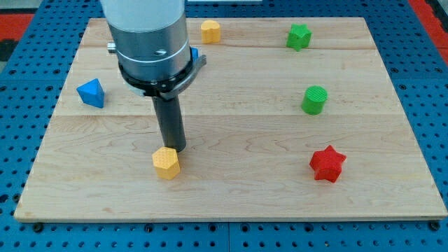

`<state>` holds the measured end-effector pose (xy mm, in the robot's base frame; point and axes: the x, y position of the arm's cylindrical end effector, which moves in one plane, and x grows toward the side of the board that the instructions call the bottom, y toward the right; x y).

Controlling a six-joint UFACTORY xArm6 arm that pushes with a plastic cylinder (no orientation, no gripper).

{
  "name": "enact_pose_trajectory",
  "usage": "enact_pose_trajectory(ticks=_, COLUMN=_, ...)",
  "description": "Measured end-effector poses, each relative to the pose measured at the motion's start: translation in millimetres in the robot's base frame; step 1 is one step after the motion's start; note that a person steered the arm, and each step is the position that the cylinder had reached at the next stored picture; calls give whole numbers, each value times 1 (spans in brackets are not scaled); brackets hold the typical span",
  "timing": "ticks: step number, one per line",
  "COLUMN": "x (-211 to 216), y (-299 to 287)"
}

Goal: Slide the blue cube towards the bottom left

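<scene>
Camera view: my tip [176, 148] touches the yellow hexagonal block [166, 163]; blue block [92, 93] near board's [231, 203] left edge; no hand.

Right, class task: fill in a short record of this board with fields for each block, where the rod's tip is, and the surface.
surface: wooden board on a blue pegboard
blue block: view's left, apart from the rest
my tip: at the upper edge of the near yellow block, well right of and below the blue block
far yellow block: view's top, beside the arm
green star-like block: top right
green cylinder: right, middle
red star: lower right
</scene>
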<state>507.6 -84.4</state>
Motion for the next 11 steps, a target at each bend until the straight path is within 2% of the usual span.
enact_pose_trajectory(ticks=1, x=-8, y=4)
enact_pose_trajectory(ticks=2, x=-62, y=48)
enact_pose_trajectory(ticks=3, x=-133, y=77)
enact_pose_trajectory(ticks=4, x=-181, y=88)
enact_pose_trajectory(ticks=5, x=-203, y=83)
enact_pose_trajectory(ticks=7, x=-208, y=-10)
enact_pose_trajectory(ticks=9, x=-142, y=-65)
enact_pose_trajectory(ticks=10, x=-187, y=-62)
enact_pose_trajectory(ticks=11, x=-151, y=-101)
